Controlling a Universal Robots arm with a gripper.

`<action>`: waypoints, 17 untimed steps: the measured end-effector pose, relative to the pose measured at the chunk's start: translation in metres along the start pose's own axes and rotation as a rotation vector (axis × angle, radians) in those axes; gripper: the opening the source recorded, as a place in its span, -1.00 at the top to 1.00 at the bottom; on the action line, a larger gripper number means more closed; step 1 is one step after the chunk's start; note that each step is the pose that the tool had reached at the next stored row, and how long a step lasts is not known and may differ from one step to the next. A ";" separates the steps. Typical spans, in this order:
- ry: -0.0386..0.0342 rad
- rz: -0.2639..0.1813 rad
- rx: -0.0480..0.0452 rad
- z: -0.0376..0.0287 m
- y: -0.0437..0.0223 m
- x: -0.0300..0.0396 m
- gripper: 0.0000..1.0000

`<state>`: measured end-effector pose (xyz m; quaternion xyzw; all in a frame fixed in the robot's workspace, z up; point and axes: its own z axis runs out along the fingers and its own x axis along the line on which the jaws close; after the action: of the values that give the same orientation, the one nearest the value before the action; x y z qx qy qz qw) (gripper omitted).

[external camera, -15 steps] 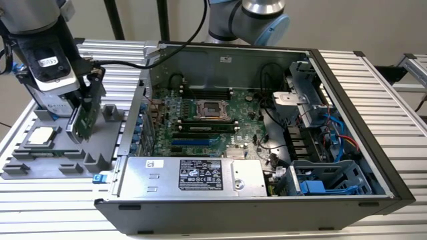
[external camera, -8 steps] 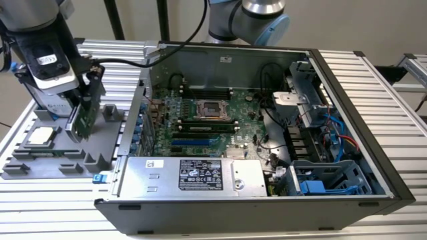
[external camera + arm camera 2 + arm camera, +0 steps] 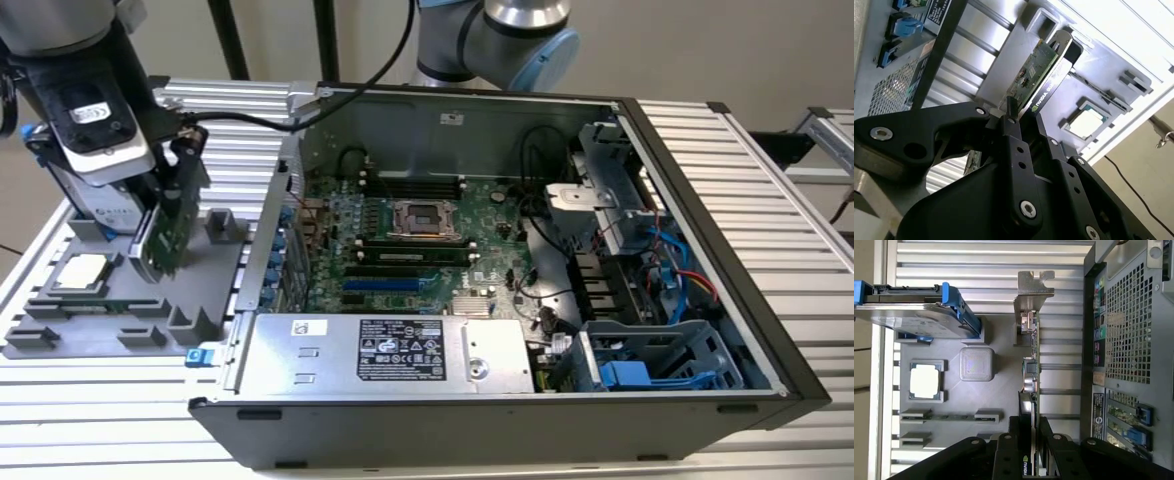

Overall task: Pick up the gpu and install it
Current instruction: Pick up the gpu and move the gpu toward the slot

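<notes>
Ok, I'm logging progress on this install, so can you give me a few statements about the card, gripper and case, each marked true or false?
1. The gripper is clamped on the gpu. True.
2. The gpu sits in a slot on the motherboard. False: it is held upright at the gray tray, outside the computer case.
3. A CPU chip lies on the gray tray. True.
4. The computer case is closed. False: its side is open, with the motherboard exposed.
</notes>
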<state>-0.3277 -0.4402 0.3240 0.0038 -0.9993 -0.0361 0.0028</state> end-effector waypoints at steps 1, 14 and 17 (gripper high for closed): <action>0.0001 0.000 0.0001 -0.0005 0.0000 0.0000 1.00; 0.0000 0.000 0.0000 -0.0060 0.0004 0.0000 1.00; 0.0000 0.000 0.0000 -0.0071 0.0006 0.0001 1.00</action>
<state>-0.3278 -0.4401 0.3311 0.0037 -0.9993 -0.0361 0.0029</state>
